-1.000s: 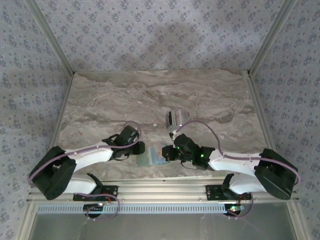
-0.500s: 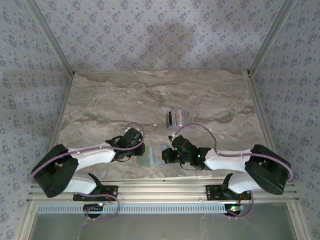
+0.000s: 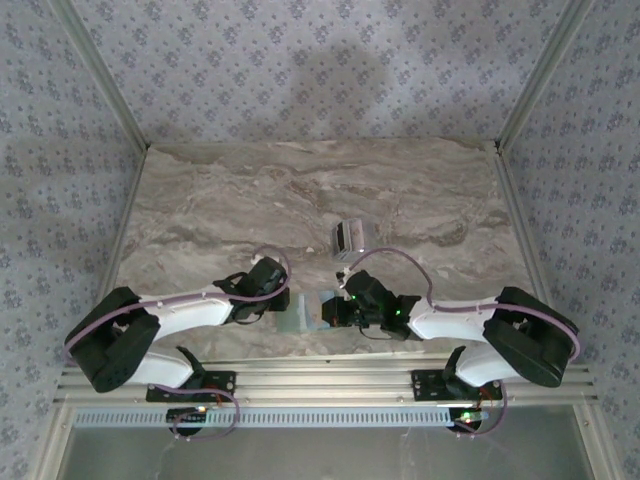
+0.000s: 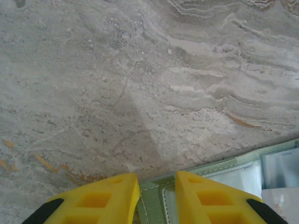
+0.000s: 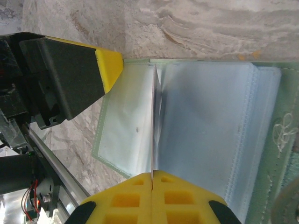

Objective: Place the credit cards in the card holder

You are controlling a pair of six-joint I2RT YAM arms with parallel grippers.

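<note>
Right wrist view: held a credit card (image 5: 153,121) edge-on in the pressed-together right tool (image 5: 153,175) over the open card holder (image 5: 284,98) on the counter (image 5: 210,23), left tool (image 4: 157,186) slightly spread at its green edge; apparently mid-insertion, next needing alignment with a clear pocket (image 5: 210,130).

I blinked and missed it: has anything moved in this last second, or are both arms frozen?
The left gripper crept slightly downward toward the card holder; the right arm drew its elbow inward. The right gripper sank lower, jaws still shut on a thin sheet over the holder; the spare cards beyond stayed put.
</note>
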